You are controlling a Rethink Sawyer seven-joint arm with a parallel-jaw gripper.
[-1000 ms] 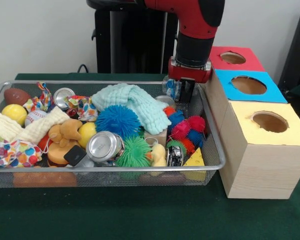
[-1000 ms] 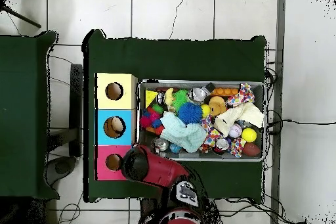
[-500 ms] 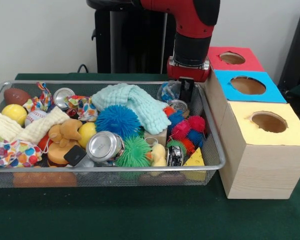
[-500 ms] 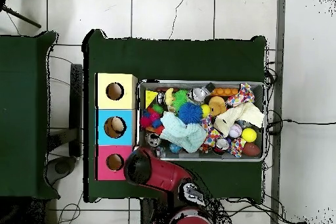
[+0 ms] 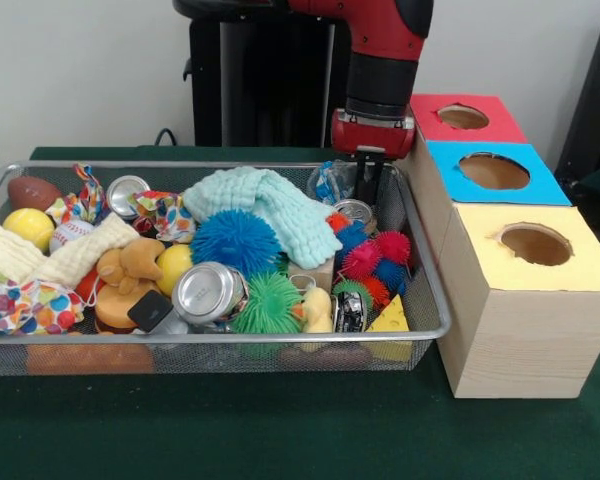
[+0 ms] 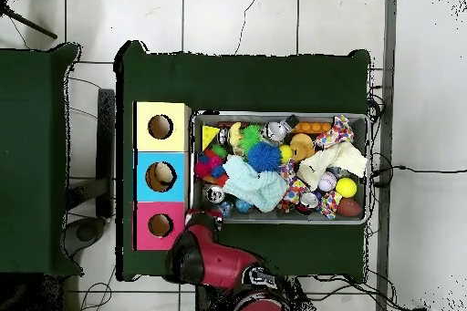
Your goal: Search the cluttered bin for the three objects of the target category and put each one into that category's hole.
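1. the pincer [image 5: 370,178] has hardly moved since a second ago and is still down in the wire bin's [image 5: 432,300] back corner next to the boxes; its black fingers are clenched on a crumpled clear-and-blue plastic wrapper [image 5: 332,182].
2. the wrapper was low at the bin's edge a second ago; it is still low, beside the fingers, next to a small silver can [image 5: 356,212].
3. the wrapper looks thin, creased and see-through, with blue print.
4. the three-hole box row stands just beside the bin: red box [image 5: 467,117], blue box [image 5: 492,171], yellow box [image 5: 536,245].
5. the mint cloth [image 5: 265,205], blue spiky ball [image 5: 236,240] and larger silver can [image 5: 209,293] are unmoved.
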